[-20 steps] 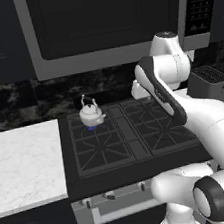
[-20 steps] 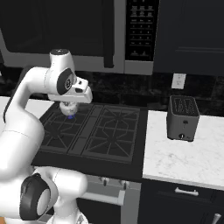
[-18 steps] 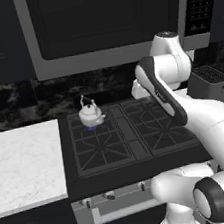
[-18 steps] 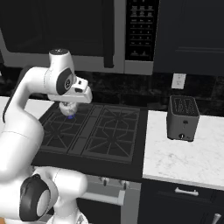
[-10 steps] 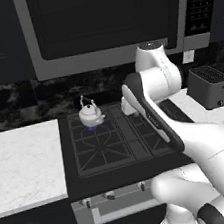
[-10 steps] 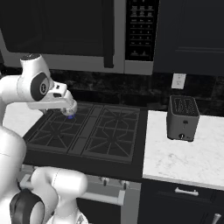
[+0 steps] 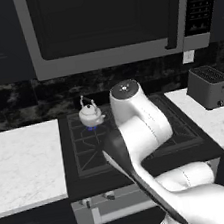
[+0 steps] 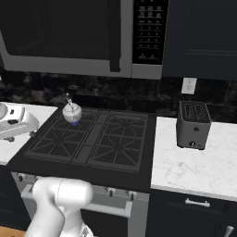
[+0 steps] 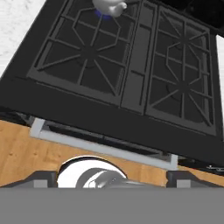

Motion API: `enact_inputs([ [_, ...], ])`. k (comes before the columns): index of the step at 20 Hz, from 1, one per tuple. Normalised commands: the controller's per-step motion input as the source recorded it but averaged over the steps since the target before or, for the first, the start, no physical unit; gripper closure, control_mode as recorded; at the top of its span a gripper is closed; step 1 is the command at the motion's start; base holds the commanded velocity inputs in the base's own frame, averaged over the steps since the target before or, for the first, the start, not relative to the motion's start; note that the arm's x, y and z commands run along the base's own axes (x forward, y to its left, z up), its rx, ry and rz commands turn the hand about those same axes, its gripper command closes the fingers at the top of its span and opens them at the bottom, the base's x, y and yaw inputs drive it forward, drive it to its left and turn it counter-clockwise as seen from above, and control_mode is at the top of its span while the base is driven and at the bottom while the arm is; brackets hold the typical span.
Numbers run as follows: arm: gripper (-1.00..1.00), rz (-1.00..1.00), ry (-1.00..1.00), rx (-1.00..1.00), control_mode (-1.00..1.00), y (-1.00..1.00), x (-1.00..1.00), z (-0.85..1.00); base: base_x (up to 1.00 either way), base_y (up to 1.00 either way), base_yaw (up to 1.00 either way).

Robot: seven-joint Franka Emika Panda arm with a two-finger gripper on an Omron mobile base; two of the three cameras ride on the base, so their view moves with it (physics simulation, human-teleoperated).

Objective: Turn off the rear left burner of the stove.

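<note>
Swung low and leftward since earlier, the arm now looks down on the stove point(image 9: 131, 87) from above its front.
Hand point(image 9: 112, 175) spread unclear; kettle point(image 7: 91, 115) covers the flaming rear left burner point(image 8: 74, 121); toaster point(image 8: 193, 124) on marble worktop point(image 8: 194, 162).

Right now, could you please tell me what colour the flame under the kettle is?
Blue: a small flame under the white kettle, clearest in the right base view.

A rendered home kitchen, marked by a black four-burner gas stove point(image 8: 92, 141) set between white marble counters point(image 8: 194, 159), a white kettle point(image 7: 90, 115) on its back-left grate, a built-in microwave point(image 7: 106, 21) above, a grey toaster point(image 8: 193, 124), dark cabinets point(image 8: 199, 32) and a wood floor point(image 9: 26, 153).
</note>
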Motion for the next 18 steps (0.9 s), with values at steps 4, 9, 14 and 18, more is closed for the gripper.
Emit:
enact_inputs([
  [4, -1.00, 0.11, -0.08, -0.21, -1.00, 0.99, -0.92, -0.52, 0.00, 0.00, 0.00],
  [9, -1.00, 0.09, -0.12, -0.09, -1.00, 0.67, -0.79, -0.68, 0.00, 0.00, 0.00],
  [14, -1.00, 0.01, -0.25, -0.02, -1.00, 0.04, -0.61, -0.78, 0.00, 0.00, 0.00],
  [18, -1.00, 0.06, -0.44, 0.00, -1.00, -0.55, -0.20, -0.49, 0.00, 0.00, 0.00],
])
